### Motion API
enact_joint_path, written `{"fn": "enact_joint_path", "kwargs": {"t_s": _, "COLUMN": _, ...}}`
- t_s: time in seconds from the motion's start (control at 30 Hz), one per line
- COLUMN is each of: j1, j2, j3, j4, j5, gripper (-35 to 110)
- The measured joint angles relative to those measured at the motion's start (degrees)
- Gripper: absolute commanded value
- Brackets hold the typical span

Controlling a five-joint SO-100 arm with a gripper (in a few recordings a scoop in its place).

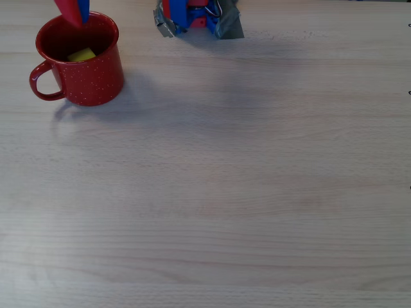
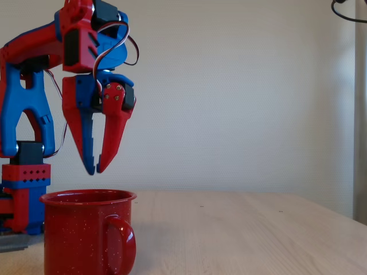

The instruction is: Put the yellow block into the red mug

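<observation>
Claw (image 2: pixel 94 171) hangs above the red mug (image 2: pixel 86 235), tips down, fingers nearly together, nothing between them. Yellow block (image 1: pixel 81 55) lies inside the mug, tilted; no clear long axis. Mug upright on the table (image 1: pixel 244 192), handle pointing left in the overhead view.

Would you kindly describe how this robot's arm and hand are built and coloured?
The arm is made of chunky red and blue plastic segments, with black servo blocks at the joints and thin looping wires near the wrist. The hand has two long tapered fingers, one blue and one red, with small screws at the red finger's pivot. The red base has a row of small holes.
</observation>
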Motion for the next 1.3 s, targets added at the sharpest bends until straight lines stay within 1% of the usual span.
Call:
{"fn": "enact_joint_path", "kwargs": {"t_s": 0.13, "j1": -1.14, "j2": 0.00, "j3": -4.75, "j4": 0.00, "j5": 5.36, "gripper": 0}}
{"fn": "enact_joint_path", "kwargs": {"t_s": 0.3, "j1": -6.06, "j2": 0.00, "j3": -8.17, "j4": -0.88, "j5": 14.15, "gripper": 0}}
{"fn": "enact_joint_path", "kwargs": {"t_s": 0.5, "j1": -13.71, "j2": 0.00, "j3": -8.26, "j4": -8.53, "j5": 23.20, "gripper": 0}}
{"fn": "enact_joint_path", "kwargs": {"t_s": 0.77, "j1": -27.95, "j2": 3.60, "j3": -8.09, "j4": -13.18, "j5": 23.55, "gripper": 0}}
{"fn": "enact_joint_path", "kwargs": {"t_s": 0.9, "j1": -33.75, "j2": 8.09, "j3": -3.52, "j4": -14.33, "j5": 23.55, "gripper": 0}}
{"fn": "enact_joint_path", "kwargs": {"t_s": 1.03, "j1": -36.91, "j2": 12.92, "j3": 3.52, "j4": -17.40, "j5": 25.22, "gripper": 0}}
{"fn": "enact_joint_path", "kwargs": {"t_s": 1.13, "j1": -38.50, "j2": 20.21, "j3": 12.04, "j4": -20.13, "j5": 26.37, "gripper": 0}}
{"fn": "enact_joint_path", "kwargs": {"t_s": 1.3, "j1": -40.08, "j2": 29.18, "j3": 22.76, "j4": -21.53, "j5": 26.37, "gripper": 0}}
